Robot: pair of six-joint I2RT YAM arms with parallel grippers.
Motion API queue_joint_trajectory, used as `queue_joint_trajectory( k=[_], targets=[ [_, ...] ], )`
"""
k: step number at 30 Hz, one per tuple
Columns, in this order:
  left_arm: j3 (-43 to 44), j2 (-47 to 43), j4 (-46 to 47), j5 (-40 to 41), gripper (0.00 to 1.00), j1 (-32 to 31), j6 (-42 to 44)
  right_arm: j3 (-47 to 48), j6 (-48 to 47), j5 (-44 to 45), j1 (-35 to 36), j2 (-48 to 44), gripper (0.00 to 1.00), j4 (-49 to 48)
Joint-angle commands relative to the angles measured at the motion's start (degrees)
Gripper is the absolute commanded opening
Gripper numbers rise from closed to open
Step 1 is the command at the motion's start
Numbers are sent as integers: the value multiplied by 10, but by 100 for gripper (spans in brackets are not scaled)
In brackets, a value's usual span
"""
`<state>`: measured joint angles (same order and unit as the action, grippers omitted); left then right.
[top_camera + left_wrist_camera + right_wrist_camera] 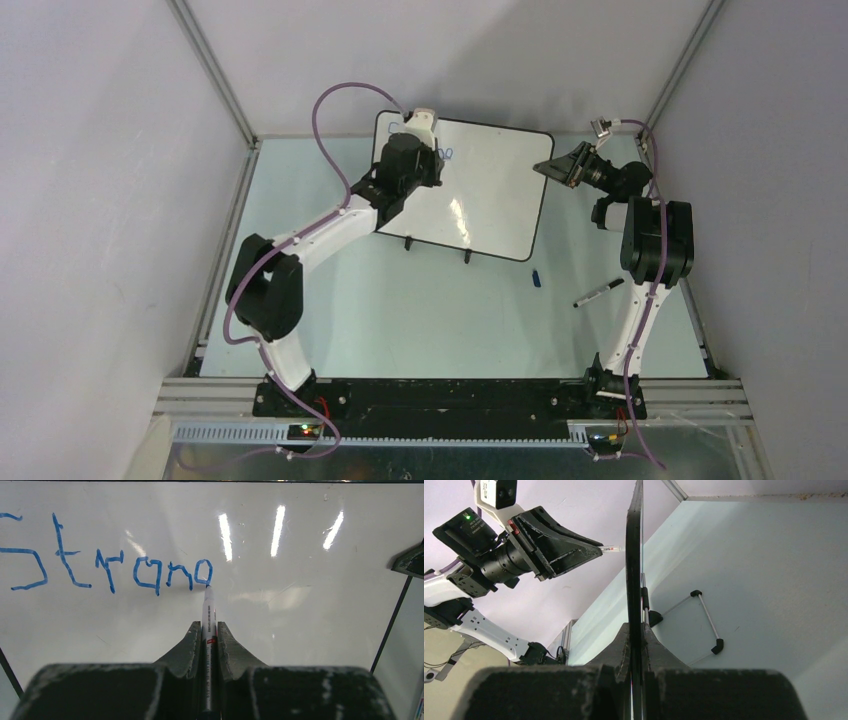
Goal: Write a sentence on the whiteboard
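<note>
Your left pincer (pixel 208 627) is closed narrow on a white marker (pixel 208 607), which stands out straight ahead of the fingers. The rear end of it is hidden between the dark pads. The blue tip touches the whiteboard (pixel 310 610) just ahead of the pincer, at the bottom of a closed loop.

This loop is the last mark of the sentence (pixel 107 565), which runs to the left of the tip. You can read "Stran" and then the loop, which I cannot name as a letter. The "S" is cut by the left border of the left wrist view. In the top view the wrist covers nearly all the writing. Only small blue pieces show on both sides of it, too small to read.

Your right pincer (pixel 635 630) is shut on the right rim of the board. Its own camera sees the board edge-on, as a thin dark line rising from between the fingers, so the white face is hidden there. To the right of this line a wire frame (pixel 704 615) with black corners shows behind the board; I cannot tell if it is joined to the board.

Well apart from the right pincer, on its near side, a small blue object (pixel 536 279) and a loose marker (pixel 598 292) lie on the table (pixel 400 310).
</note>
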<state>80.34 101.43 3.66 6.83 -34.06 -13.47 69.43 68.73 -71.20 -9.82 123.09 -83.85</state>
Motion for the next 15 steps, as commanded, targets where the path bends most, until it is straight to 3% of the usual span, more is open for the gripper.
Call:
queue_joint_trajectory(
  k=[1,15],
  targets=[
    [-8,-23,-8,-2,0,-4,8,4,19,-2,-5,-43,0,-25],
    [-27,-33,-13,4,0,-5,7,5,20,-1,-4,-43,0,-25]
  ],
)
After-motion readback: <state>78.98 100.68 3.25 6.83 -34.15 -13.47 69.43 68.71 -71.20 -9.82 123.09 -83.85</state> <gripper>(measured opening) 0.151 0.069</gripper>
